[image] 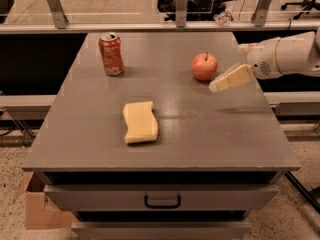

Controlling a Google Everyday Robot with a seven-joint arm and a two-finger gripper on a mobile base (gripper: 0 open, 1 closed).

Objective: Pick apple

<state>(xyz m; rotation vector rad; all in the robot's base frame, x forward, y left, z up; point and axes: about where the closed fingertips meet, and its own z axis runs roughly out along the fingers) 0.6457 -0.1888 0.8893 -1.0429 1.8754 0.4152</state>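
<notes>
The apple [204, 66] is small, round and red-pink with a short dark stem. It stands upright on the grey table [200, 134], right of centre toward the back. My gripper [226, 68] comes in from the right on a white arm [290, 54], just right of the apple and slightly above the tabletop. It is open and empty. The lower cream finger [231, 78] points down-left, with its tip close beside the apple's right side and not touching it.
A red soda can [111, 53] stands at the back left. A yellow sponge [140, 122] lies at the table's middle front. A drawer with a handle [162, 201] sits below, a cardboard box [37, 211] on the floor at left, and a railing [150, 26] behind.
</notes>
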